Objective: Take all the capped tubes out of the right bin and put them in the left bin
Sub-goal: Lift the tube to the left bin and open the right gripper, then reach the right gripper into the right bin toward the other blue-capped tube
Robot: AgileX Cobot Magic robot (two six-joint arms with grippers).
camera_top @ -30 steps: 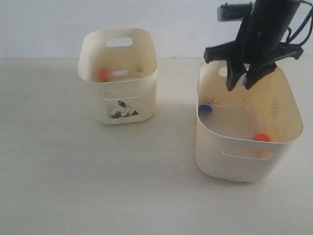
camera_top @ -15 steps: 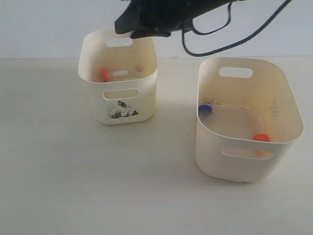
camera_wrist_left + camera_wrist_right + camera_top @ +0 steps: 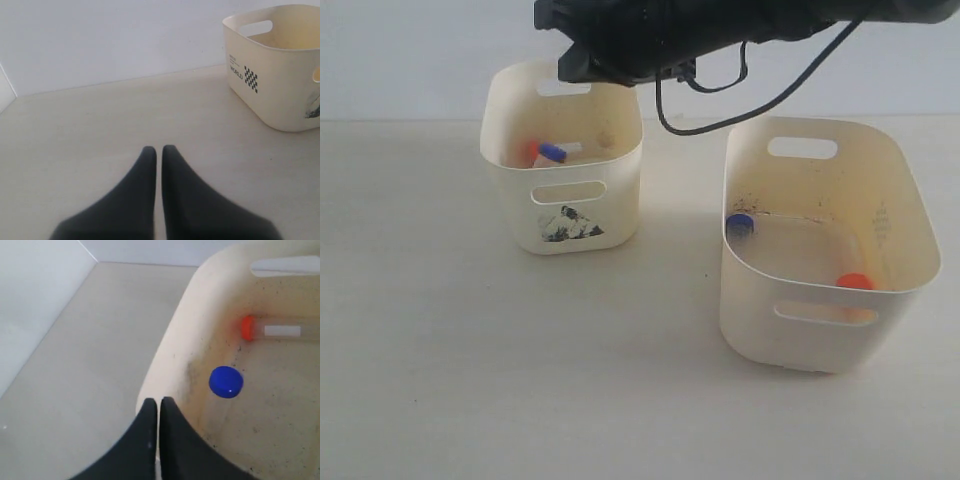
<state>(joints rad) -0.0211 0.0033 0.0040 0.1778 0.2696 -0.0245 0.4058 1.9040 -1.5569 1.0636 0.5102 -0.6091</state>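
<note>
Above a pale tabletop (image 3: 440,350), hangs over the left bin (image 3: 510,200) with right gripper (image 3: 158,401) shut and empty, blue-capped tube (image 3: 552,153) newly landed beside orange-capped tube (image 3: 532,152), leaving two capped tubes (image 3: 740,223) (image 3: 854,282) in the right bin (image 3: 760,310); left gripper (image 3: 158,149) likewise closed, empty.

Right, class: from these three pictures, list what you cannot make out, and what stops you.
Exterior view: the right bin shows only a blue cap and an orange cap; tube bodies are behind its walls or too faint.
Left wrist view: the left bin is cut by the edge; its wall hides the inside.
Right wrist view: the end-on blue cap hides its own tube.
</note>
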